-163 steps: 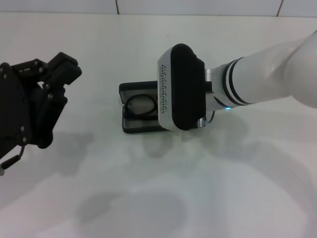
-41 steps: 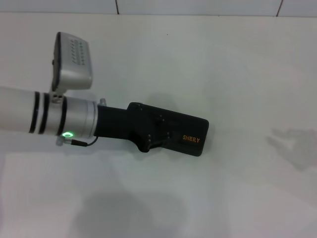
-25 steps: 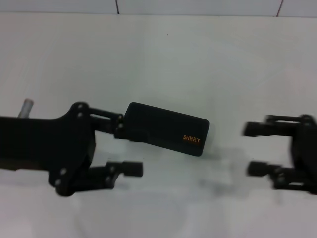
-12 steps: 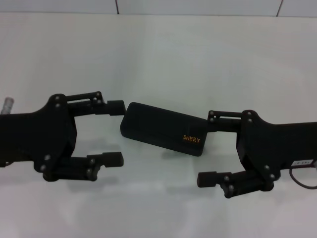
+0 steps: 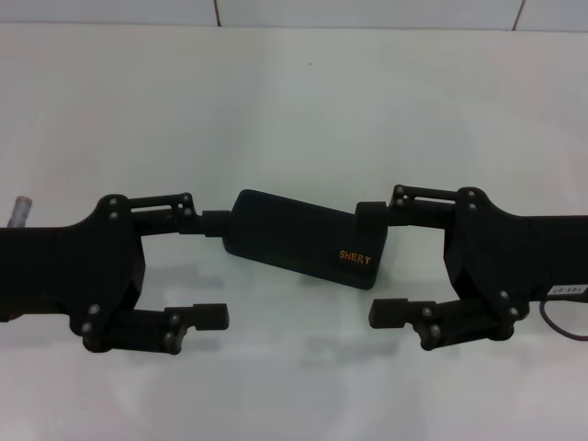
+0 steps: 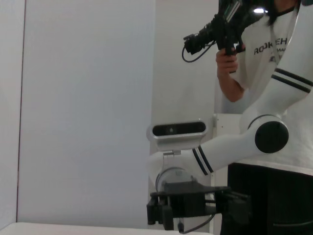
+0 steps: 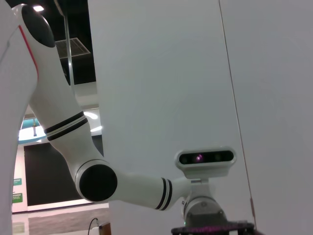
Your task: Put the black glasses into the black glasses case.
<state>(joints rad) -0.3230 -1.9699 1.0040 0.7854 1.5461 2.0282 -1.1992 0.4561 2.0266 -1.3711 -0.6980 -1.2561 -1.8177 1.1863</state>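
The black glasses case (image 5: pixel 296 241) lies shut on the white table (image 5: pixel 294 101), slanted, with its orange lettering facing up. The black glasses are hidden. My left gripper (image 5: pixel 212 270) is open at the case's left end, one finger (image 5: pixel 213 223) overlapping that end and the other (image 5: pixel 204 317) in front of the case. My right gripper (image 5: pixel 378 263) is open at the case's right end, one finger (image 5: pixel 370 213) overlapping that corner. I cannot tell whether either finger touches the case.
The left wrist view looks level across the room at my right arm (image 6: pixel 230 147), its gripper (image 6: pixel 188 205) and a person (image 6: pixel 259 54) holding a camera. The right wrist view shows my left arm (image 7: pixel 93 181) before a white wall.
The case, open with the glasses in it 6.5 s ago, is now shut. In the last half second my open left gripper moved a little toward the front of the table and my open right gripper a little toward the back.
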